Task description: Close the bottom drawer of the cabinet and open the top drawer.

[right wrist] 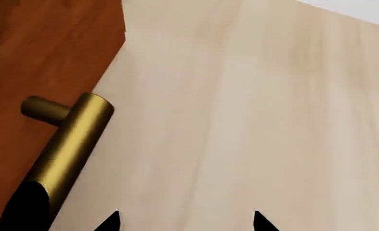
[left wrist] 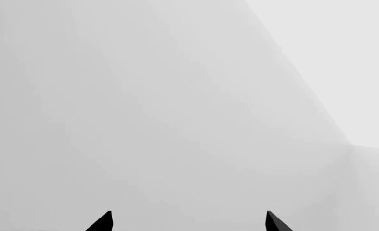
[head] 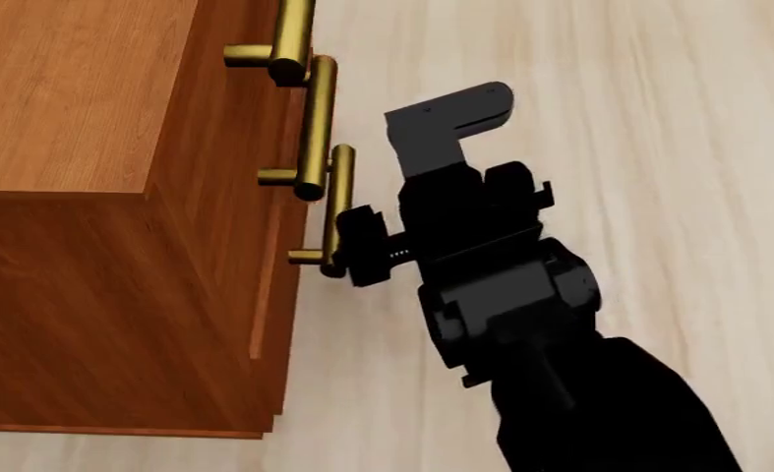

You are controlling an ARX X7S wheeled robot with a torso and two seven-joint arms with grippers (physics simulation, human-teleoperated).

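The cabinet (head: 72, 98) fills the left of the head view, seen steeply from above. Three brass bar handles step down its front: the top drawer's handle (head: 291, 34), the middle one (head: 316, 118), and the bottom drawer's handle (head: 339, 197). The bottom drawer's front (head: 275, 334) shows as a narrow strip; I cannot tell how far out it stands. My right gripper (head: 360, 251) is at the near end of the lowest handle. In the right wrist view it (right wrist: 186, 222) is open and empty, with the handle (right wrist: 73, 144) just outside one fingertip. My left gripper (left wrist: 189, 222) is open, facing blank grey.
Pale wood floor (head: 649, 147) lies to the right of the cabinet and under my right arm (head: 583, 393). The left wrist view shows only plain grey walls (left wrist: 176, 96).
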